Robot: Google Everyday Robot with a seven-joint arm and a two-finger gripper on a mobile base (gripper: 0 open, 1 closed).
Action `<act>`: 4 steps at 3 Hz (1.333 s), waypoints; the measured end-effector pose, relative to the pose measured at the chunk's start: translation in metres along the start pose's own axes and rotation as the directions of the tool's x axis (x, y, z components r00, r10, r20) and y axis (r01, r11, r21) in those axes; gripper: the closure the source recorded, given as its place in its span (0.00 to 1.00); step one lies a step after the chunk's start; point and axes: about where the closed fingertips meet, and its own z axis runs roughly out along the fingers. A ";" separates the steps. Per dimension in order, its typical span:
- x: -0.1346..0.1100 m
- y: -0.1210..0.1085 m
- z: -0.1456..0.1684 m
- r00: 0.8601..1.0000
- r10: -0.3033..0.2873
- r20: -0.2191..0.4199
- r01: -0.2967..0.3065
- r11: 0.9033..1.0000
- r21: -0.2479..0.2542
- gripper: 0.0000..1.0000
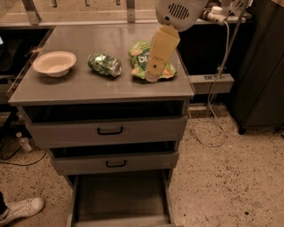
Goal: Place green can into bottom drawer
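Note:
The green can (pixel 104 64) lies on its side on the grey cabinet top (pixel 88 91), left of centre. My gripper (pixel 151 76) hangs from the white arm head (pixel 178 12) above the right part of the top, over the snack bag and to the right of the can, not touching it. The bottom drawer (pixel 120 197) is pulled out at the foot of the cabinet and its grey floor shows bare.
A beige bowl (pixel 54 63) sits left of the can. A flat green snack bag (pixel 138 53) lies under the gripper. Two upper drawers with black handles (pixel 110 131) are slightly open. A white shoe (pixel 22 208) is on the floor at left, a dark cabinet (pixel 262 66) at right.

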 end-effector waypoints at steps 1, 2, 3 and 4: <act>-0.018 -0.034 0.026 0.997 0.069 -0.020 -0.069 0.998 0.000 0.00; -0.047 -0.063 0.048 0.995 0.093 -0.047 -0.094 0.996 -0.007 0.00; -0.058 -0.069 0.047 0.996 0.088 -0.017 -0.087 0.996 0.008 0.00; -0.066 -0.071 0.055 0.997 0.083 -0.001 -0.083 0.997 -0.001 0.00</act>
